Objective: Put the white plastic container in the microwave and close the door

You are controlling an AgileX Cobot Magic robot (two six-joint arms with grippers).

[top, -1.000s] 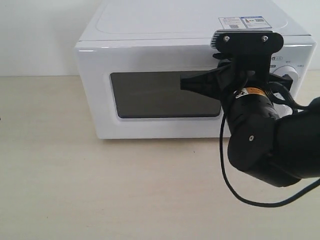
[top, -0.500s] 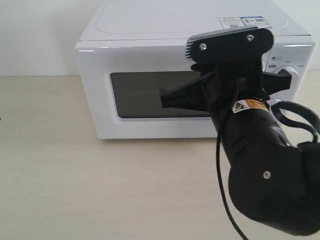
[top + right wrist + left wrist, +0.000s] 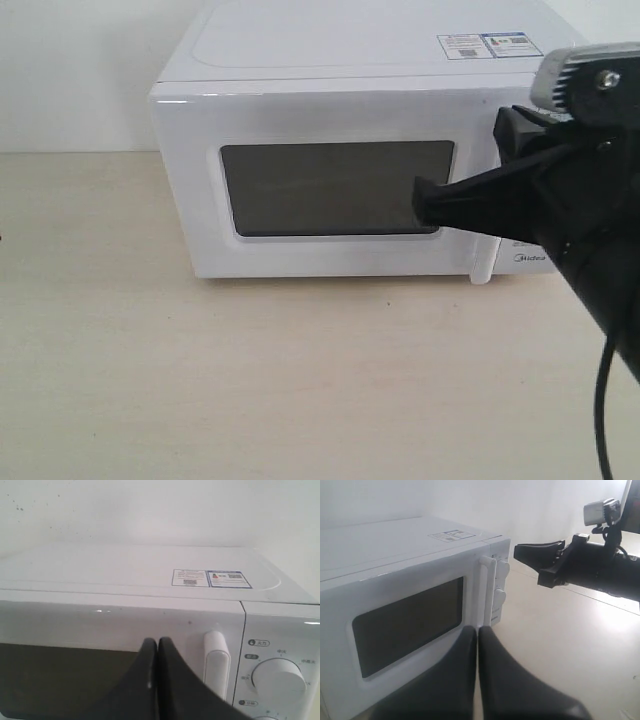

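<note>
Container: not visible; perhaps behind the closed door (image 3: 195, 200) of the microwave (image 3: 300, 50).
Right gripper (image 3: 420, 200): fingers together, empty, at 3 o'clock of the window (image 3: 320, 190).
Left gripper (image 3: 477, 632): fingers together, empty.
Handling: probably light, smooth plastic; grasp opposite sides.

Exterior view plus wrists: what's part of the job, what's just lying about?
Job: microwave; door, shut; handle; right gripper, shut and empty; left gripper, shut and empty. No white plastic container in view.
Just there: stickers on the microwave top; knobs; cable; table.
</note>
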